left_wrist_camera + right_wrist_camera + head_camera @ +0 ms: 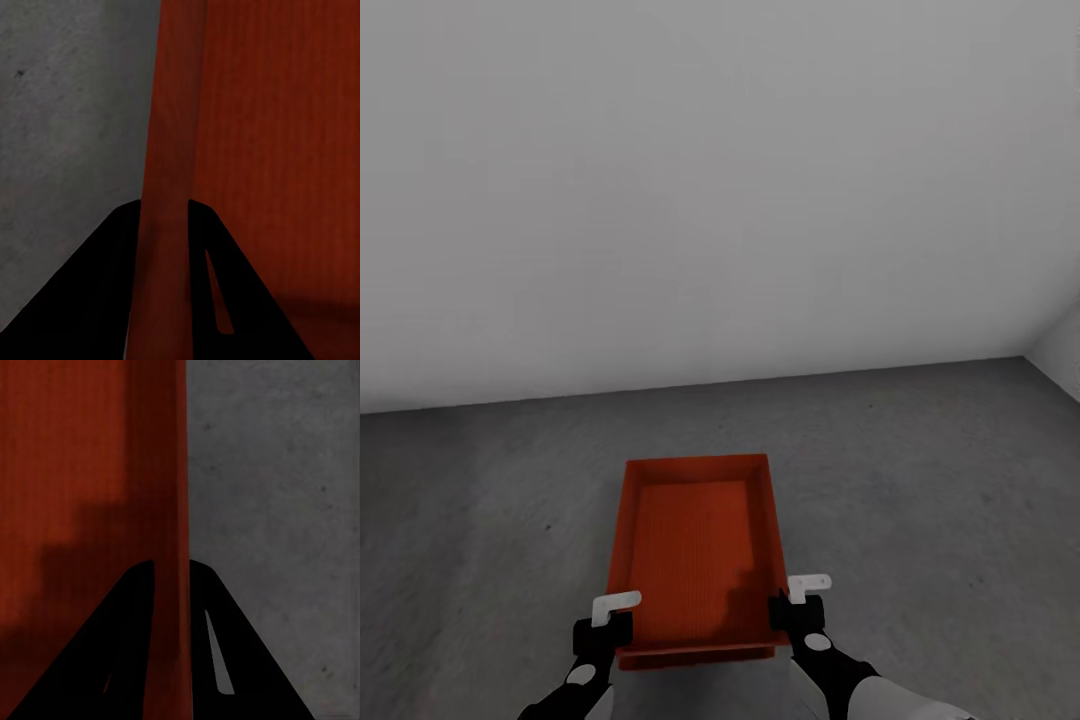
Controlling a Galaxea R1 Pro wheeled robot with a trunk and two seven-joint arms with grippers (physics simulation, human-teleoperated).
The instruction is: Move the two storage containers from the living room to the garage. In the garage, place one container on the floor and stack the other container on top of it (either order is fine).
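Fingers point(105, 285) of the left gripper point(163, 206) are pinching the bin point(698, 545) by its left long wall, one black finger outside the wall and one inside, closed down to the thickness of that wall. Black fingers point(232, 645) of the right gripper point(171, 564) are clamping the opposite long wall in the same way, one on each face of it.

From the head camera, the left gripper point(610, 620) and right gripper point(800, 600) are both sitting at the bin's near corners, gripping the rim close to the short wall nearest the robot. The orange-red bin is showing its open top and bare bottom, with its long axis running away from the robot toward the wall point(710, 200). A shadow is falling across the bin's inner right corner.

Around the bin on every side, the rough dark grey floor point(920, 480) is spreading out; whether the bin is resting on it or hanging just above it, I cannot tell. Beyond the bin's far end, the pale grey wall is meeting the floor.
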